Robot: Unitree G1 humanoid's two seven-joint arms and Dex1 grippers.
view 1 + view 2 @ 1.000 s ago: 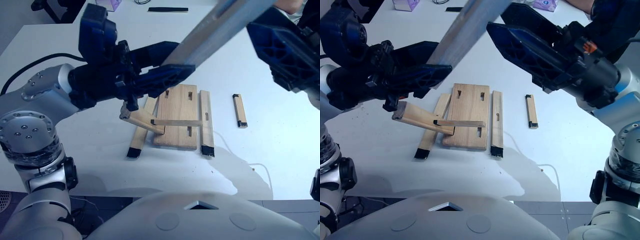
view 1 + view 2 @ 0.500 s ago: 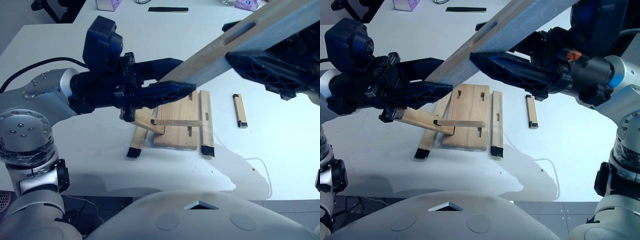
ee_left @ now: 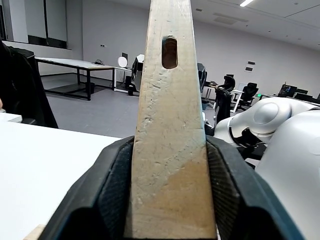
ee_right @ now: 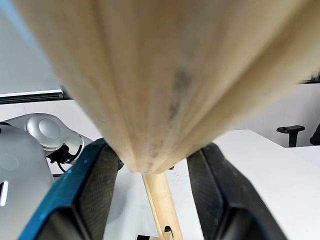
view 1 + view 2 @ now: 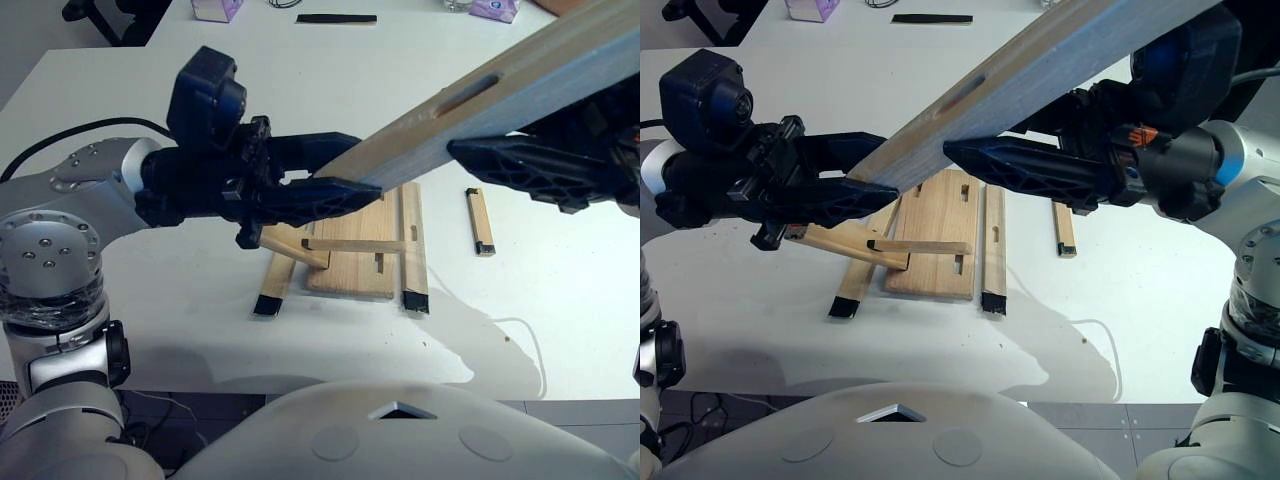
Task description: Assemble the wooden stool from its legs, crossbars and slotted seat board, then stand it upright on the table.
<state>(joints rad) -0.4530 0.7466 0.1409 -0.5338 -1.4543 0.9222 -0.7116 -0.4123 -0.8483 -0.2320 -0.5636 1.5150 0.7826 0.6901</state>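
White table [image 5: 200, 300]; grey floor [image 3: 90, 112]; long desk [image 3: 75, 62], black office chairs [image 3: 250, 90]; ceiling strip light [image 3: 248, 2].

Slotted leg [image 5: 1040, 62]: long, raised aslant; lower end clamped in left jaws, mid-length in right jaws.
Seat board [image 5: 935, 272]: flat on worktop [image 5: 760, 300], beneath both jaws.
Short crossbar [image 5: 1067, 235]: below right jaws, apart from board.

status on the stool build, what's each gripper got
Left gripper shut on low end of slotted leg, right gripper shut further up; leg aslant in the air. Seat board and other pieces lie on table below. Nothing blocking.
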